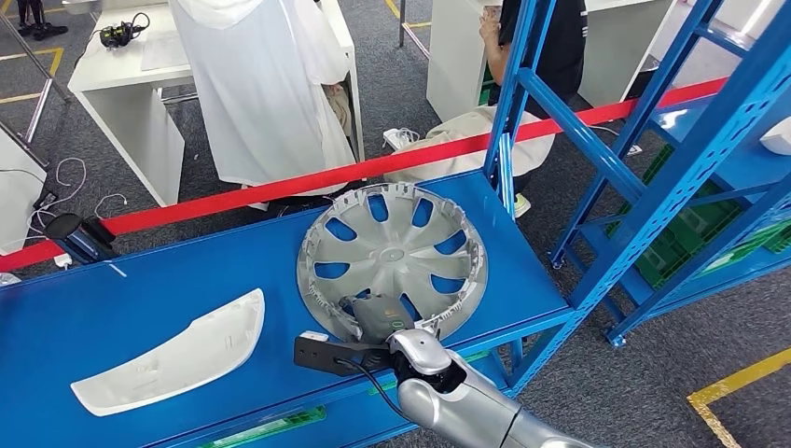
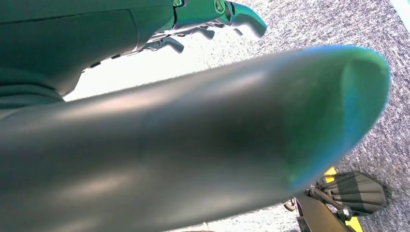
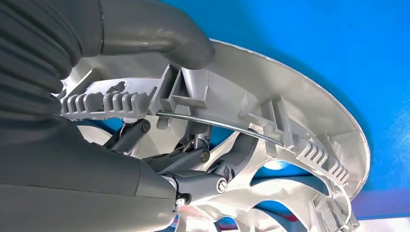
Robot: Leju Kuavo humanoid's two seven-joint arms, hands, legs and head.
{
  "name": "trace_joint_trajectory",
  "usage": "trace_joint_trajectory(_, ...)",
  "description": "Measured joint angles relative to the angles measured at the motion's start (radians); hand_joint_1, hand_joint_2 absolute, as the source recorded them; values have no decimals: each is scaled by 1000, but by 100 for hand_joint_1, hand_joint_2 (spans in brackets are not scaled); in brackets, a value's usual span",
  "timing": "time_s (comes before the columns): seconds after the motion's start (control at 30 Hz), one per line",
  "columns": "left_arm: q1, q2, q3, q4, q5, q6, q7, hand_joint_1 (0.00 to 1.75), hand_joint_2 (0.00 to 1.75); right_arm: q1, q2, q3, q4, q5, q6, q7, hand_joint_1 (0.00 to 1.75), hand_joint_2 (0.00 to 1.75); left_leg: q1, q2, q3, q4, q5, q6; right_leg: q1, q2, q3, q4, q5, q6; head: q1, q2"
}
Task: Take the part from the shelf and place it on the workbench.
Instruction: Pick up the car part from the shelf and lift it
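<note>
Fingers were hooked inside the wheel cover, thumb pressed over its rim: right hand was clamped on the cover at 6 o'clock. Cover was flat on the blue shelf; lift and workbench placement not yet done. Silver moulded plastic, ribbed clips, wire ring. Left hand: fingers open, nothing seen held.

Head view looks down from high onto the shelf; right wrist view sits close behind its robot hand, sharing the hubcap.
</note>
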Motion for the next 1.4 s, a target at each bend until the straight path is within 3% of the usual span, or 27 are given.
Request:
trace_joint_trajectory(0.33, 0, 0, 7, 0, 0, 0, -2, 0, 0, 6, -8, -8, -28, -13, -13, -7, 175, 175, 0, 0, -1, 0, 0, 0, 0, 0, -1, 0, 0, 0, 0, 0)
trace_joint_trajectory(0.5, 0, 0, 11, 0, -3, 0, -12, 0, 0, 31, -37, -22, -163, 55, -90, -22, 175, 175, 0, 0, -5, 0, 1, 0, 0, 0, -4, 0, 1, 0, 0, 0)
trace_joint_trajectory(0.63, -2, 0, 16, 0, -8, 0, -24, 0, 175, 16, -65, -26, -379, 152, -166, -63, 175, 175, 0, 0, -7, 0, 1, 0, 0, 1, -6, 0, 3, -1, 0, 0)
trace_joint_trajectory(0.8, -8, -4, 18, 0, -14, 3, -27, 0, 175, -28, -76, -25, -545, 192, -192, -99, 175, 175, 0, 0, -7, 0, 1, 0, 0, 0, -7, 0, 2, -1, 0, 0)
trace_joint_trajectory(1.03, -15, -9, 24, 0, -15, 13, -19, 0, 175, -99, -76, -20, -622, 190, -235, -147, 175, 175, 0, 0, -7, 0, 2, 1, 0, 0, -6, 0, 3, -1, 0, 0)
trace_joint_trajectory(1.07, -15, -9, 25, 0, -14, 14, -19, 0, 175, -111, -75, -18, -627, 183, -239, -154, 145, 175, 0, 0, -8, 0, 2, 1, 0, 0, -6, 0, 3, -1, 0, 0)
trace_joint_trajectory(1.13, -15, -10, 27, 0, -10, 17, -18, 0, 175, -132, -73, -14, -632, 167, -241, -159, 62, 175, 0, 0, -8, 0, 2, 1, 0, 0, -6, 0, 3, -1, 0, 0)
trace_joint_trajectory(1.17, -15, -10, 29, 0, -8, 17, -18, 0, 131, -141, -72, -12, -633, 158, -237, -158, 18, 131, 0, 0, -8, 0, 2, 1, 0, 0, -6, 0, 3, -1, 0, 0)
trace_joint_trajectory(1.2, -15, -10, 31, 0, -6, 18, -18, 0, 87, -149, -71, -10, -633, 147, -228, -154, 4, 87, 0, 0, -8, 0, 2, 1, 0, -1, -6, 0, 3, -1, 0, 0)
trace_joint_trajectory(1.27, -15, -10, 37, 0, -2, 18, -18, 0, 0, -161, -70, -6, -630, 118, -187, -135, 0, 0, 0, 0, -8, 0, 2, 1, 0, -1, -6, 0, 3, -1, 0, 0)
trace_joint_trajectory(1.4, -12, -10, 45, 0, 4, 21, -23, 0, 0, -167, -70, 3, -577, 52, -65, -82, 0, 0, 0, -1, -8, 0, 2, 1, 0, -1, -6, 0, 3, -1, 0, 0)
